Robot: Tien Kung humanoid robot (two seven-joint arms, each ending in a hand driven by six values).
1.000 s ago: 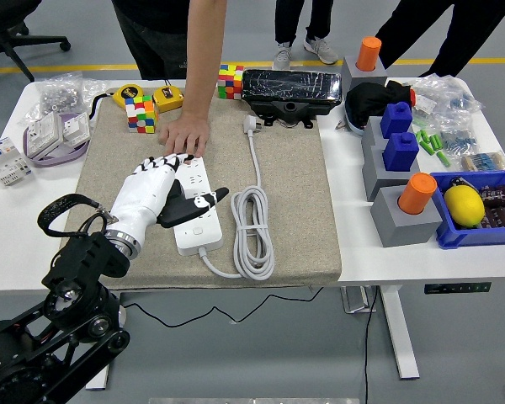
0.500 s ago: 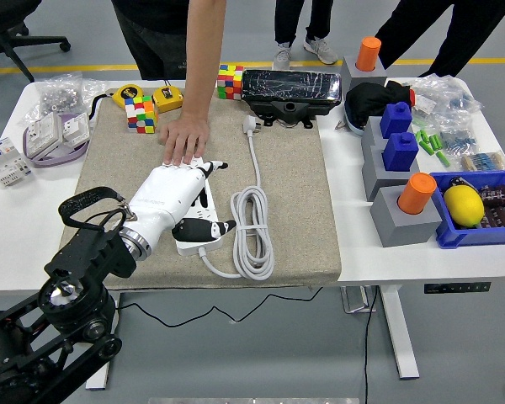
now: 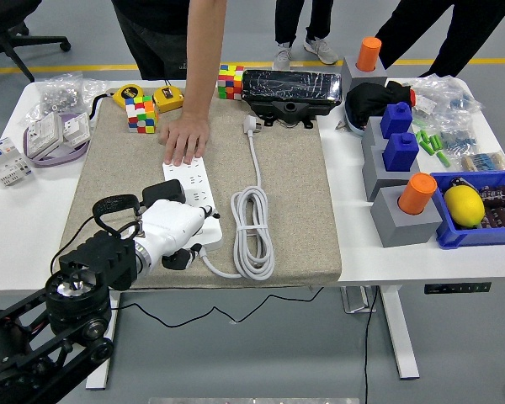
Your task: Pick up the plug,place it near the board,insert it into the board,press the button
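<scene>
The white power strip point(image 3: 189, 178) lies lengthwise on the beige mat point(image 3: 295, 202). A person's hand point(image 3: 185, 135) presses flat on its far end. My left hand point(image 3: 183, 244), white with black fingers, sits over the strip's near end, its fingers curled under and holding nothing that I can see. The white plug point(image 3: 251, 124) lies loose on the mat at the far end of its cable, to the right of the person's hand and apart from the strip. The cable's coil point(image 3: 252, 223) lies right of the strip. My right arm is out of view.
Two Rubik's cubes point(image 3: 140, 113), yellow tape measures point(image 3: 167, 98) and a black box point(image 3: 291, 90) line the mat's far edge. Grey blocks with blue and orange pieces point(image 3: 401, 181) and a blue bin holding a lemon point(image 3: 465, 204) stand at the right. Bagged parts point(image 3: 55, 126) lie at the left.
My left hand has drawn back along the strip toward the near edge and its spread fingers have curled in. The person's hand and the plug have stayed put.
</scene>
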